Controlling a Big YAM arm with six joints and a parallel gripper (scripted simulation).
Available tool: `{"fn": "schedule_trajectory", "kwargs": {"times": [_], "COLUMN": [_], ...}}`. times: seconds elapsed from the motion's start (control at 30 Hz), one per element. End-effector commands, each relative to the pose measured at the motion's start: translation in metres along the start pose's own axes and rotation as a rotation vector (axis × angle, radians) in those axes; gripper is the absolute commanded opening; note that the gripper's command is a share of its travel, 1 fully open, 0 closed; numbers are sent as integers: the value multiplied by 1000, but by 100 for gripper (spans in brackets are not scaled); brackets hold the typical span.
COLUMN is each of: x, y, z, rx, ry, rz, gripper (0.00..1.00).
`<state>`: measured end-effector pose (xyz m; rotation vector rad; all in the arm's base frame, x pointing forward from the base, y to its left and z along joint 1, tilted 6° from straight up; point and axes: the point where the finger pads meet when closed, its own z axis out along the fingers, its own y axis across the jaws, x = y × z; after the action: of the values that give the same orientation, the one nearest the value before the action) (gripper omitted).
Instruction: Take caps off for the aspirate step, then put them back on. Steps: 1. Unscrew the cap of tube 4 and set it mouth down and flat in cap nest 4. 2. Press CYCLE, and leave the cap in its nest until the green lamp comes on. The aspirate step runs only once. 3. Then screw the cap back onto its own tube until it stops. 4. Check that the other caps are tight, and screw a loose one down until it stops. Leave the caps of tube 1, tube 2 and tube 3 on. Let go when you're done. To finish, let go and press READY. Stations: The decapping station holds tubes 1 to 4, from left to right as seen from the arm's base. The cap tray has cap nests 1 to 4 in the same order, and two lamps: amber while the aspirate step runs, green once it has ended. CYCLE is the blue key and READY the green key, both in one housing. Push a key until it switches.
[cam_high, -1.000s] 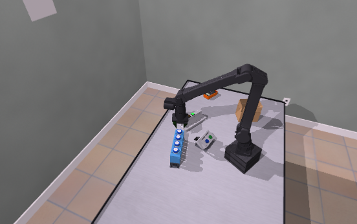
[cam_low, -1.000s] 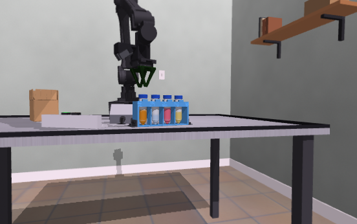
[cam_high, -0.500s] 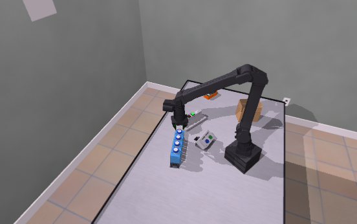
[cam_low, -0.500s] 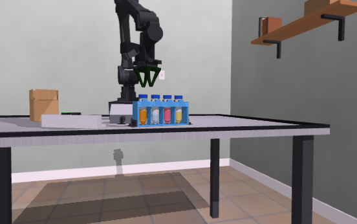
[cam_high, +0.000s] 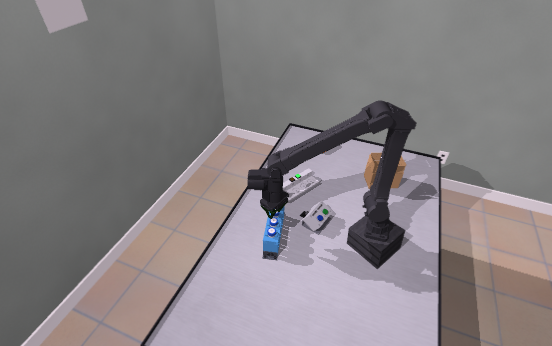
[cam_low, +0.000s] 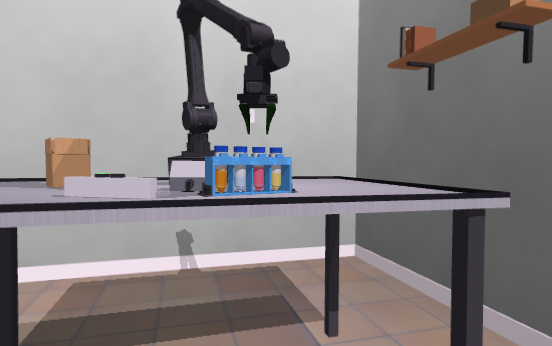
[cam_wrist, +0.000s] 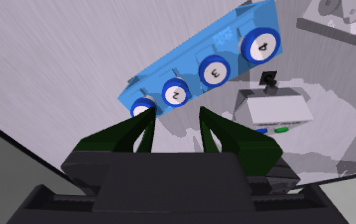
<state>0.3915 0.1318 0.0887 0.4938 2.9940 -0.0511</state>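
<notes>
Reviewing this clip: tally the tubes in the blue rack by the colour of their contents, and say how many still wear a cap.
Orange tube: 1
White tube: 1
Red tube: 1
Yellow tube: 1
Total tubes in the rack: 4
Blue caps on: 4
The gripper is above them, open and empty.

Four capped tubes (cam_low: 248, 170) are standing in one blue decapping station (cam_low: 286, 175); two keys, one blue (cam_high: 320, 218) and one green (cam_high: 325, 212), are sitting on one housing (cam_high: 314, 224); one cardboard box (cam_low: 67, 161) is resting nearby.
</notes>
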Motion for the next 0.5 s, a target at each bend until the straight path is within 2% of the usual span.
{"fn": "schedule_trajectory", "kwargs": {"times": [0.0,0.1,0.17,0.2,0.3,0.43,0.47], "x": [-4,5,5,10,19,11,11], "y": [30,45,45,52,65,58,58], "z": [-10,-10,-10,-10,-10,-9,-9], "rx": [-16,-14,-14,-16,-16,-14,-13], "ry": [-15,-15,-15,-16,-16,-16,-17], "rz": [-278,-425,-425,-548,-698,-857,-938], "gripper": [49,49,49,49,49,49,49]}}
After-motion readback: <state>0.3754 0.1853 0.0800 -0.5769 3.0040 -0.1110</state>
